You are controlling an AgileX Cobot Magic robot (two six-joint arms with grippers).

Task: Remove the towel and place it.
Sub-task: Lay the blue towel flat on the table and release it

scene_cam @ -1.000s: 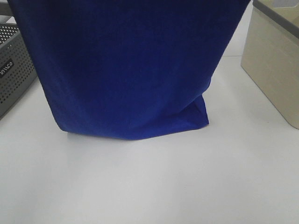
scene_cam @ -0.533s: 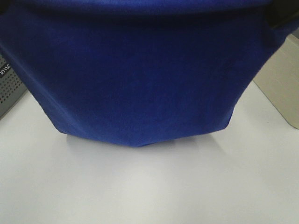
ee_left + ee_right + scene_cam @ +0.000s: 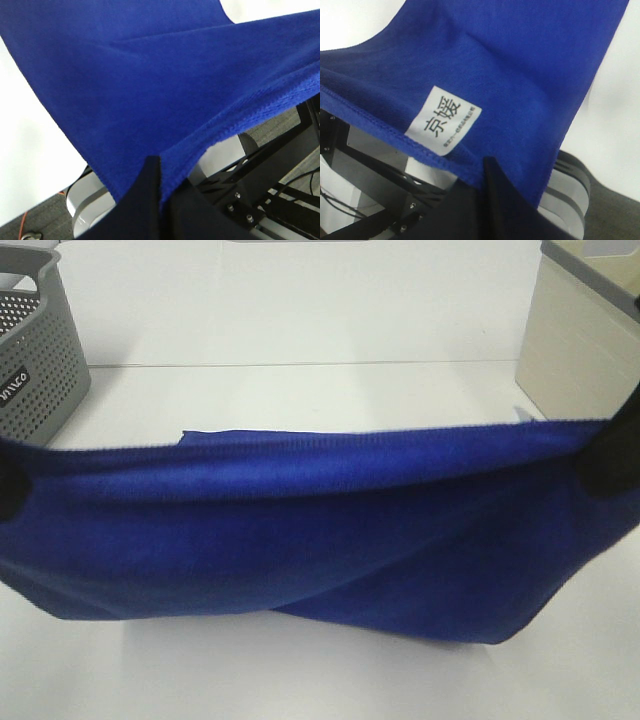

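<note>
Exterior high view: the towel (image 3: 320, 550) hangs spread sideways between the two grippers, low over the front part of the white table (image 3: 300, 680). Its upper hem runs nearly straight from the left gripper (image 3: 8, 485) at the left edge of the view to the right gripper (image 3: 612, 465) at the right edge. The cloth sags below the hem in a broad belly with one diagonal fold. The bottom of the belly looks to rest on the table top, but contact cannot be confirmed. A strip of the same cloth shows just behind the hem, left of centre.

Left wrist view: the left gripper (image 3: 160, 172) has its dark fingers (image 3: 145, 200) pressed together on the towel (image 3: 150, 75), with the hem caught between them. Below the cloth a black metal frame (image 3: 270, 195) and grey floor are visible.

Right wrist view: the right gripper (image 3: 487, 175) is likewise pinched tight on the towel (image 3: 530, 65) at a corner. A white tag (image 3: 443, 120) with black printed characters is sewn at the hem just beside the grip.

Surroundings, exterior high view: a grey perforated basket (image 3: 35, 350) stands at the far left of the table and a beige bin (image 3: 575, 350) at the far right. Both are clear of the towel.
</note>
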